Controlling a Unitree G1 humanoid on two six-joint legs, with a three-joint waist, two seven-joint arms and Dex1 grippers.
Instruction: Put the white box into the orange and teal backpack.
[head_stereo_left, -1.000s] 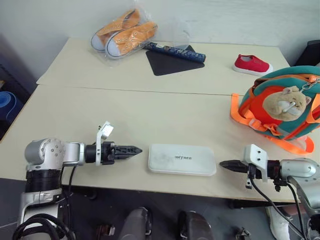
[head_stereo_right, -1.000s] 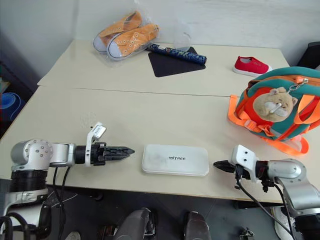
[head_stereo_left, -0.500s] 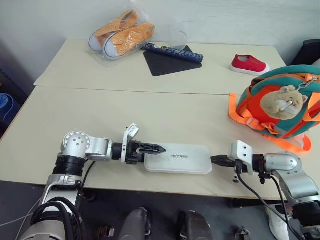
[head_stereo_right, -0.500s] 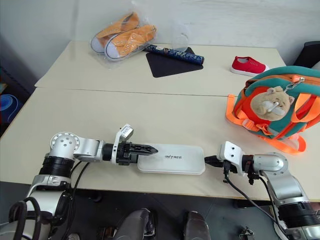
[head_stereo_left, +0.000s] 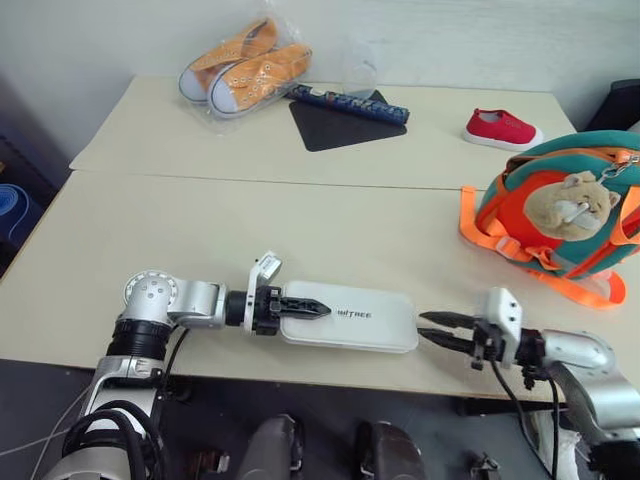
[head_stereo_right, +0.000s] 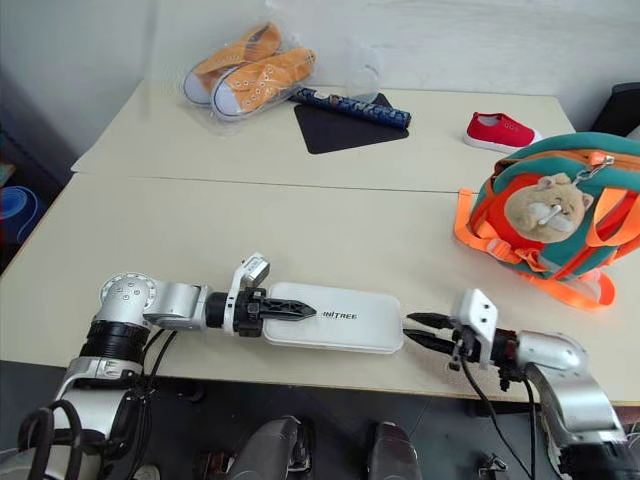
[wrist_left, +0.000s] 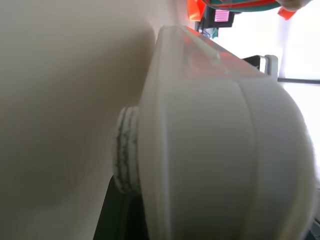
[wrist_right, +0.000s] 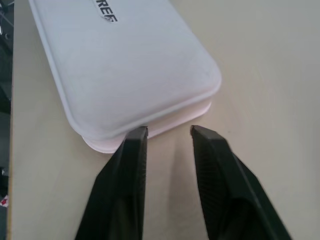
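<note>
- The flat white rectangular box with rounded corners lies near the front edge of the pale counter; a lopsided squeeze could push it off.
- The left gripper fingers clamp the box's left end; a shallow bite may slip.
- The right gripper fingers stand parted, one tip touching the box's right end, risking a shove.
- The teal-and-orange backpack sits well apart, its opening unseen.

At the far end of the table we see orange sneakers in a clear bag. Beside them, a dark mat under a blue roll. A red shoe lies to the right.
</note>
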